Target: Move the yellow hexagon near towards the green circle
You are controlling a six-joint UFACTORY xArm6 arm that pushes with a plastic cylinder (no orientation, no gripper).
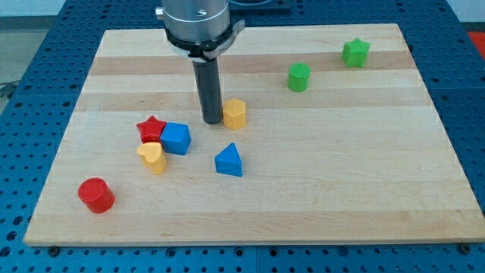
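Camera view: a pale wooden board [318,189] is lying on a blue perforated bench [30,45], and the arm's grey collar [197,23] is hanging over the board's upper left part, with the dark rod dropping straight down from it. The tip [212,121] is resting on the board just at the view's left of the yellow hexagon [235,113], so close that the two look to be touching, though the contact itself cannot be confirmed. There is no pincer on this arm, only the rod, so nothing is being pinched or spread. The yellow hexagon is sitting near the board's middle, slightly toward the top. The green circle [299,76] is standing up and to the view's right of it, apart from it, and a green star [355,52] is sitting farther along that same line near the board's top right. Below and left of the tip, a red star [151,129], a blue block [176,139] and a yellow heart [152,158] are huddling together, touching or nearly so. A blue triangle [229,161] is sitting below the hexagon, and a red circle [96,195] is standing alone toward the bottom left corner.
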